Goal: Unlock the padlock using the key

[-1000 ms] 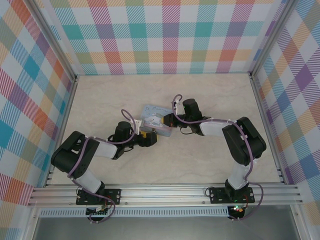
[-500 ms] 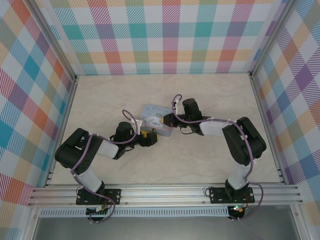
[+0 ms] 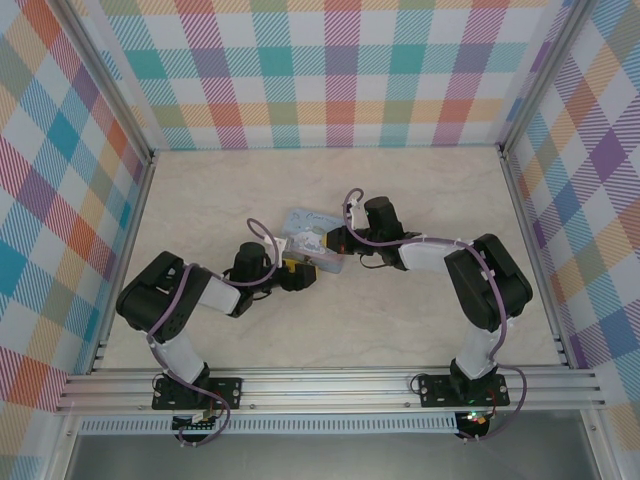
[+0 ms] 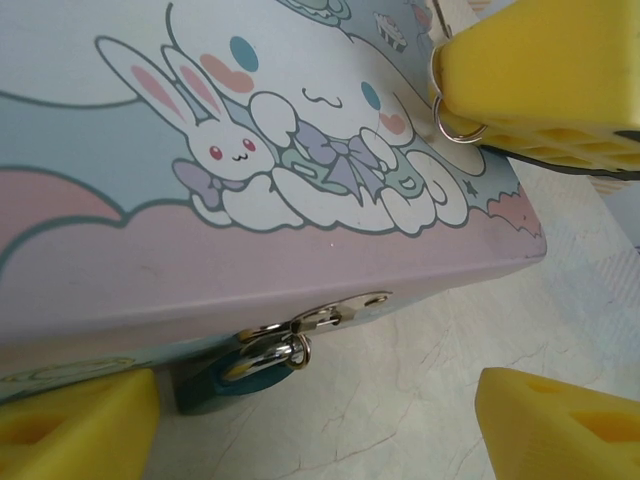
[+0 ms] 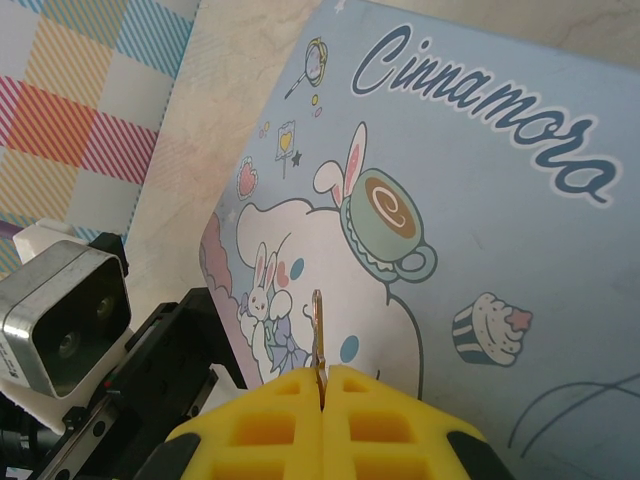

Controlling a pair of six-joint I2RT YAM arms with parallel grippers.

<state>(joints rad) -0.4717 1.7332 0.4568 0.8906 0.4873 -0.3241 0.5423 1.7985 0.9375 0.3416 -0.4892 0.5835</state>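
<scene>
The left pincer (image 4: pixel 320 430) stands apart, and the padlock (image 4: pixel 235 372) is between its fingers (image 4: pixel 75 425). The padlock hangs from the hasp (image 4: pixel 330 315) on the near side of the tin (image 4: pixel 300 250). The right pincer (image 5: pixel 325 385) is clamped on the key (image 5: pixel 318 330), over the tin at mid-tabletop (image 3: pixel 400 190).

— What has been altered since the earlier views?
— The left arm's elbow (image 3: pixel 160 298), at the lower left of the frame, has been swung slightly rightward and upward, toward the centre.
— Anything further?
— The jaws of the left end effector (image 3: pixel 294 274) have been drawn a little narrower, though a wide gap is kept.
</scene>
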